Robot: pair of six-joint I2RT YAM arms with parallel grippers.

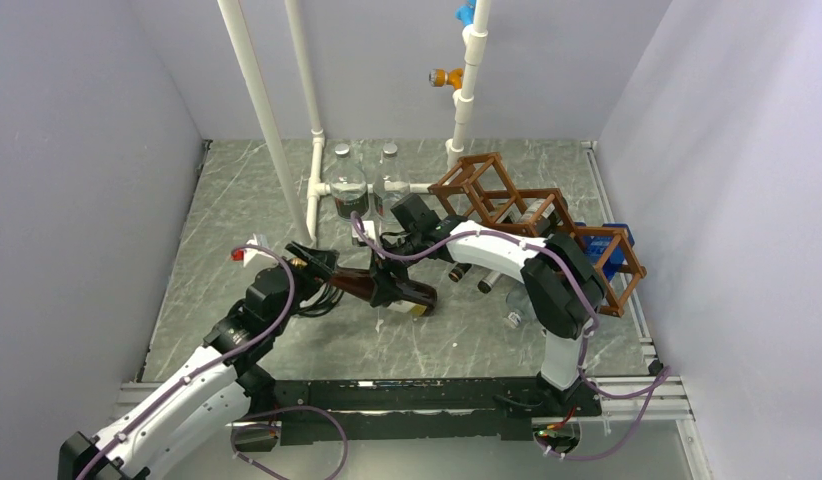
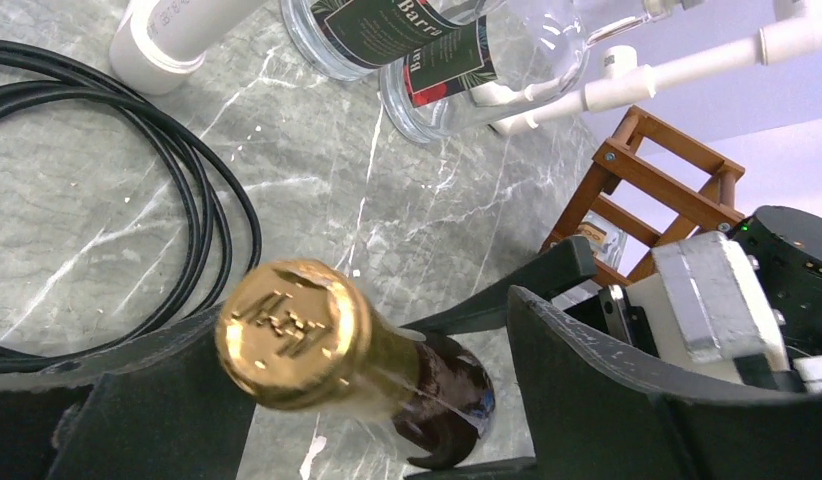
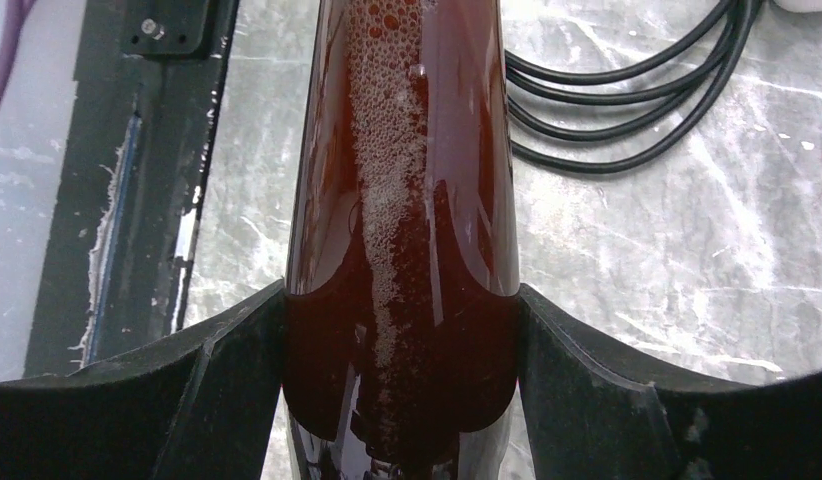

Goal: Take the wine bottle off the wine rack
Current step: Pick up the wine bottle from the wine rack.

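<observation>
Your right gripper (image 3: 400, 300) is clamped on the wine bottle (image 1: 353, 284) mid-frame, left of the wine rack (image 1: 532, 215) — left gripper (image 2: 362, 305) jaws sit apart around the gold cap (image 2: 292, 335), probably not squeezing it. The bottle's base is hidden.

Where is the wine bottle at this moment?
The wine bottle is sideways mid-table in the top view, left of the wine rack, its body clamped by the right pincer, its gold cap between the open fingers of the left pincer.

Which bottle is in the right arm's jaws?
The dark brown bottle with the gold cap, held roughly level. The two clear bottles stand upright at the back, untouched.
</observation>
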